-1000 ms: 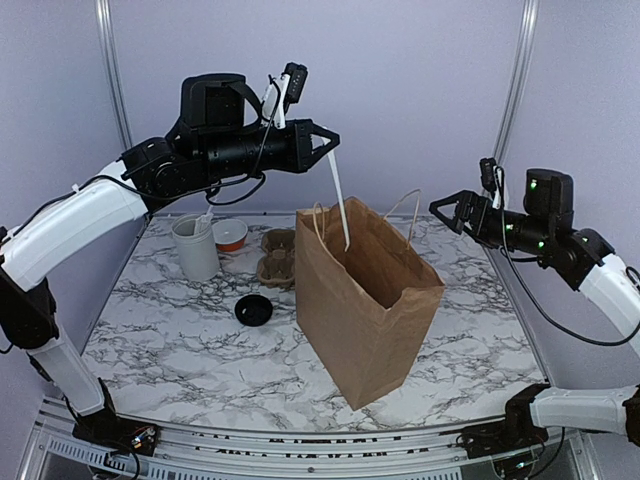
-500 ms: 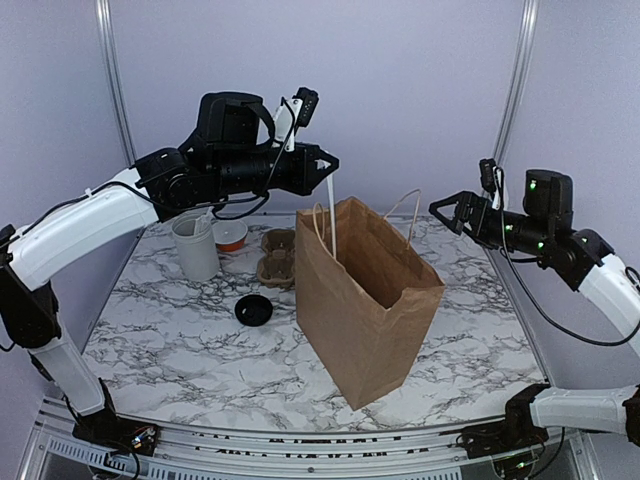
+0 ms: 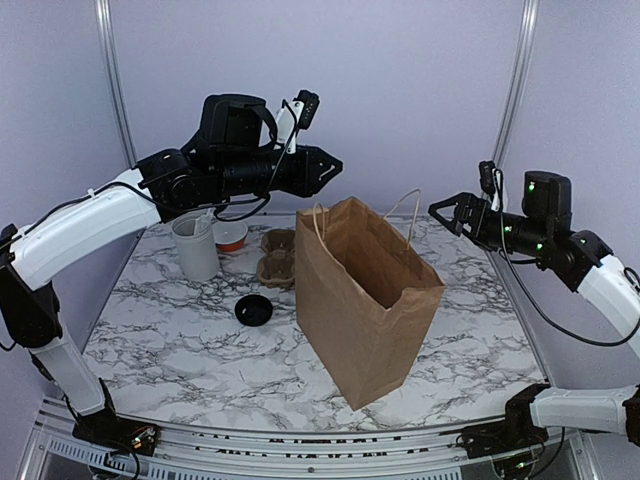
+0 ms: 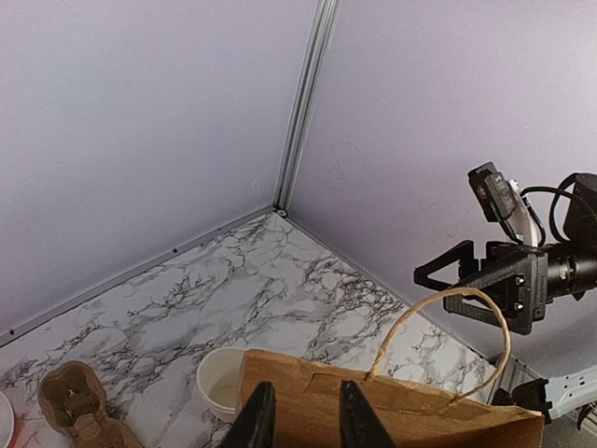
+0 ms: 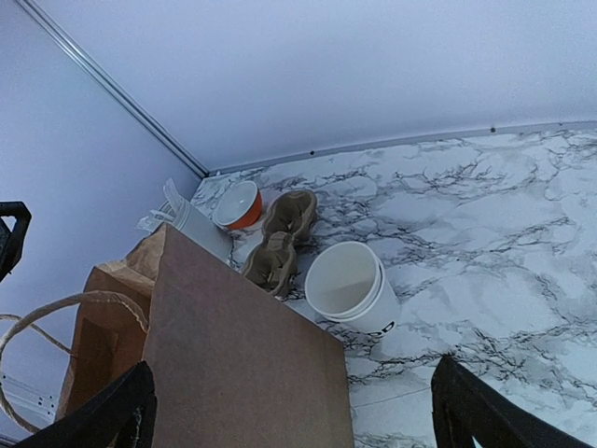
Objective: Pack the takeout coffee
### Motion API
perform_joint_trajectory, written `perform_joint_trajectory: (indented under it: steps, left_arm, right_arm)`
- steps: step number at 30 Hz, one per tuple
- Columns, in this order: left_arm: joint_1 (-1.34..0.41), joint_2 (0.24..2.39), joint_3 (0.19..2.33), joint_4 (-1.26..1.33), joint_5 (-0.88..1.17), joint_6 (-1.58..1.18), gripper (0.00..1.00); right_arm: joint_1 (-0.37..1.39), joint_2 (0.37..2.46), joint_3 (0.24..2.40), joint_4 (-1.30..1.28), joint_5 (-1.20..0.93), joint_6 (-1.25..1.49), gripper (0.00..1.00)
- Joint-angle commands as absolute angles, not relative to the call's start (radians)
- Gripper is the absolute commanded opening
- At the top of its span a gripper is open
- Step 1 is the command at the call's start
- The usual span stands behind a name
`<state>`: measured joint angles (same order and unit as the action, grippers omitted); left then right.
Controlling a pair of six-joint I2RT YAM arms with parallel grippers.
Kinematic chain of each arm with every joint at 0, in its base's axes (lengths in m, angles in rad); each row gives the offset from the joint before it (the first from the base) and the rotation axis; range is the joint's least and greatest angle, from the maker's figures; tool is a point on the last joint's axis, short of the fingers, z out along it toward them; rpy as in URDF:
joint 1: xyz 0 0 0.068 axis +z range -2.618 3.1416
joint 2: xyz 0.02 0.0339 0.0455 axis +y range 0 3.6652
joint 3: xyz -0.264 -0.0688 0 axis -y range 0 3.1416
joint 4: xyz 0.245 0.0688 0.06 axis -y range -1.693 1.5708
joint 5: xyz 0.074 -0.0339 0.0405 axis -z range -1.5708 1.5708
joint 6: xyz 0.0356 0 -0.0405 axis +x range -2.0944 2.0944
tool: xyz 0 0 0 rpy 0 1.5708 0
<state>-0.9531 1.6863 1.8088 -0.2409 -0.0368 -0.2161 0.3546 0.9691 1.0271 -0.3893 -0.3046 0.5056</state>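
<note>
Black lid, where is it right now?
The black lid lies on the table in the top view, just left of the paper bag and nearer than the cardboard cup carrier.

The takeout coffee shows in none of the views. The only lettered white paper cup point(image 5: 345, 285) in sight is lidless, standing upright on the bench point(image 5: 485, 215) just behind the brown paper bag point(image 5: 242, 355).

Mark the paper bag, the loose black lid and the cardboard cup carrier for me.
paper bag point(image 3: 325, 310), top external view, on its broad side panel.
loose black lid point(image 3: 253, 309), top external view, on its middle.
cardboard cup carrier point(image 3: 275, 265), top external view, on its near well.
</note>
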Motion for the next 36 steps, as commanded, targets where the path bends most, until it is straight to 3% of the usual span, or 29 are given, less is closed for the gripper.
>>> perform_joint_trajectory:
  steps: [1, 8, 13, 18, 25, 30, 36]
  left_arm:
    - [-0.958, 1.656, 1.8, -0.245, -0.053, -0.207, 0.26]
    - [-0.958, 1.621, 1.784, -0.241, -0.092, -0.215, 0.28]
    - [-0.955, 1.541, 1.689, -0.195, -0.153, -0.24, 0.34]
    - [-0.947, 1.458, 1.584, -0.172, -0.208, -0.259, 0.47]
    - [-0.914, 1.325, 1.401, -0.172, -0.265, -0.313, 0.8]
    - [-0.897, 1.246, 1.284, -0.18, -0.29, -0.366, 0.96]
    - [-0.874, 1.173, 1.187, -0.208, -0.344, -0.419, 0.99]
  right_arm:
    - [0.347, 0.968, 1.027, -0.358, -0.298, 0.517, 1.0]
    - [0.346, 0.97, 1.027, -0.359, -0.292, 0.512, 1.0]
    - [0.346, 0.969, 1.023, -0.365, -0.272, 0.506, 1.0]
    - [0.347, 0.966, 1.006, -0.358, -0.234, 0.502, 1.0]
    - [0.347, 0.943, 0.967, -0.348, -0.096, 0.5, 1.0]
    - [0.346, 0.909, 0.915, -0.287, -0.015, 0.504, 1.0]
    - [0.346, 0.922, 0.88, -0.242, 0.062, 0.469, 1.0]
